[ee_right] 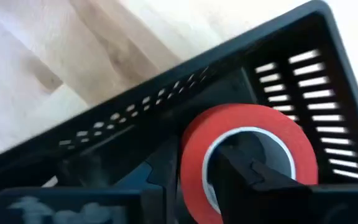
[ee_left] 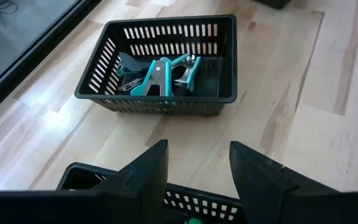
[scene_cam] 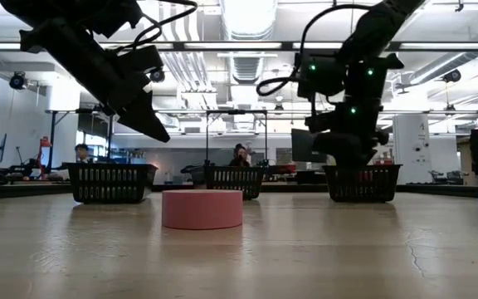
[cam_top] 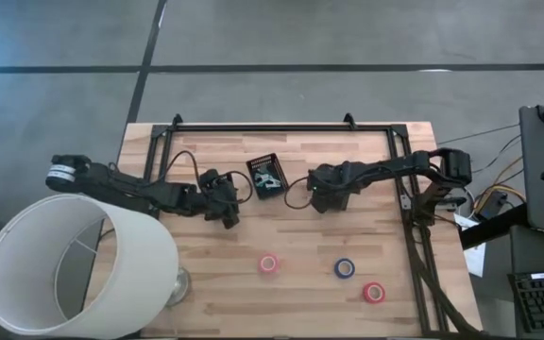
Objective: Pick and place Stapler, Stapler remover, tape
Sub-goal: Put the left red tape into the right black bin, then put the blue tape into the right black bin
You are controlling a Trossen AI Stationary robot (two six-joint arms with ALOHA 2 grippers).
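Observation:
A red tape roll [ee_right: 247,134] sits at my right gripper [ee_right: 191,180], over a black mesh bin [ee_right: 166,87] on the table's far right part. My right gripper [cam_top: 329,195] hides that bin from above. A pink roll [cam_top: 269,263], a blue roll [cam_top: 345,268] and another red roll [cam_top: 374,292] lie flat on the near table. The middle bin [cam_top: 267,177] holds teal staple removers [ee_left: 160,74]. My left gripper [ee_left: 197,149] is open and empty, hovering above a third bin [ee_left: 82,177] left of the middle one. My right gripper holds the red tape roll by its ring wall [ee_right: 194,155]: one finger [ee_right: 247,177] reaches into the open centre, the other stands outside it. The roll is tilted, over the inside of the black bin. Whether it rests on the bin floor, I cannot tell.
A large white lampshade [cam_top: 74,269] stands at the table's near left corner. A black frame rail [cam_top: 281,126] runs along the far edge, another [cam_top: 423,274] down the right side. Bare wood lies between the bins and the loose rolls. People show in the room behind.

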